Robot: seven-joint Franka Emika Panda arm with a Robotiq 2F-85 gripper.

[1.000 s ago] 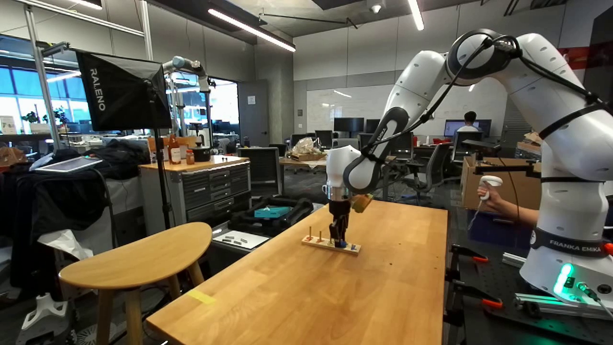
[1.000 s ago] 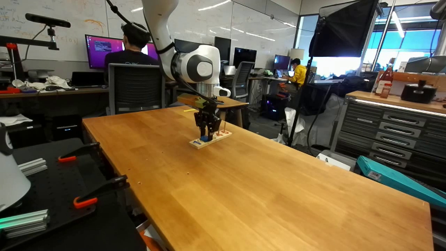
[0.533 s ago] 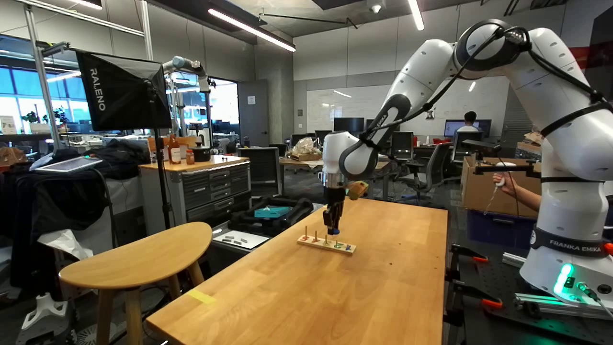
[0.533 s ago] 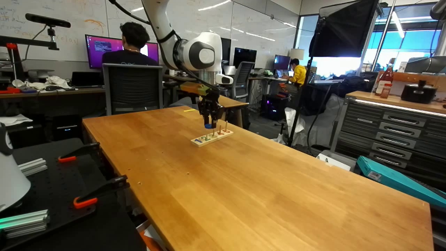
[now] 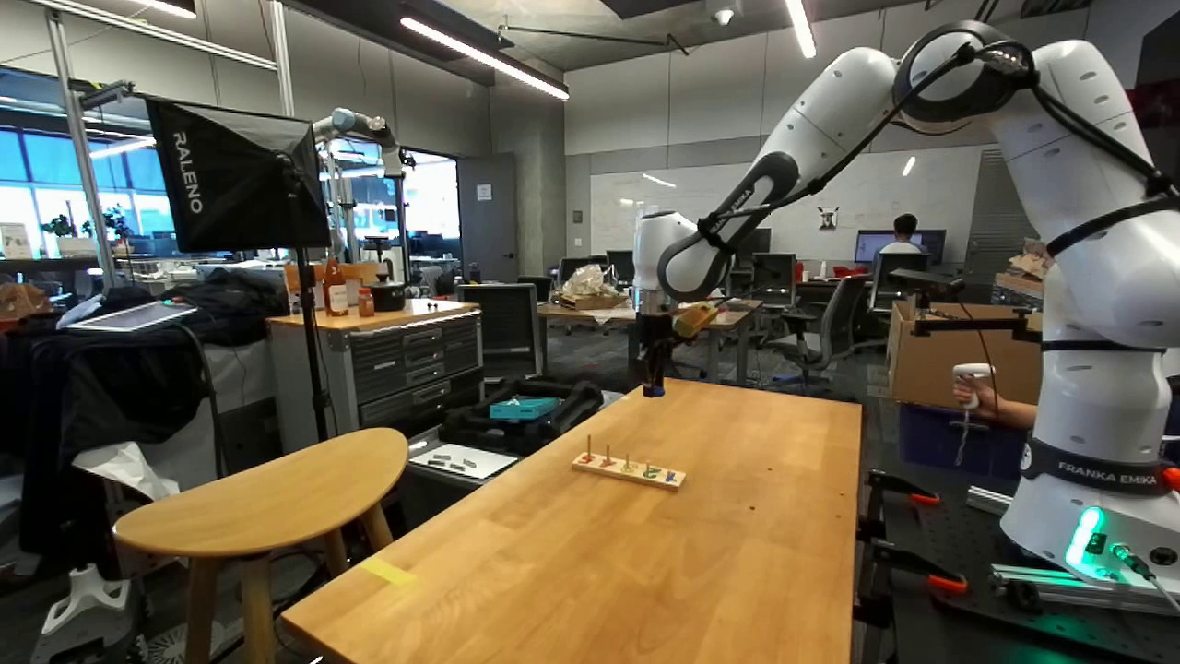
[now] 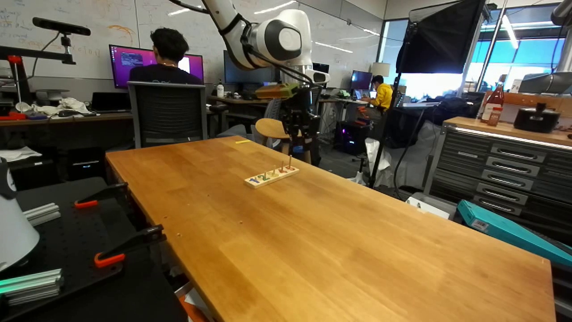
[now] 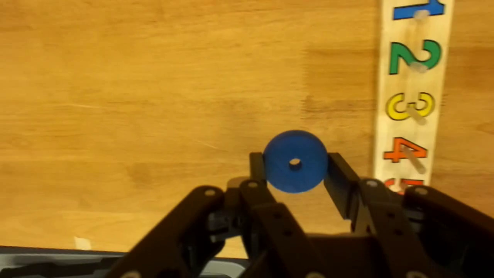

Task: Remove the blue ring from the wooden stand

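The black two-fingered claw [image 7: 296,166] is clenched on the round dark-blue ring [image 7: 295,148], the fingertips [image 7: 256,166] pressed to both sides. The claw hangs from the white jointed arm [image 5: 811,129] above the long honey-coloured wooden table [image 5: 737,572], the ring well apart from the low pale-wood stand [image 7: 401,128], which lies to the right in the wrist view. Thin wooden pegs [image 6: 290,161] stand upright on the stand among coloured numerals [image 7: 394,58]. Left of the table, in an exterior view, is a rounded wooden stool [image 5: 267,493].
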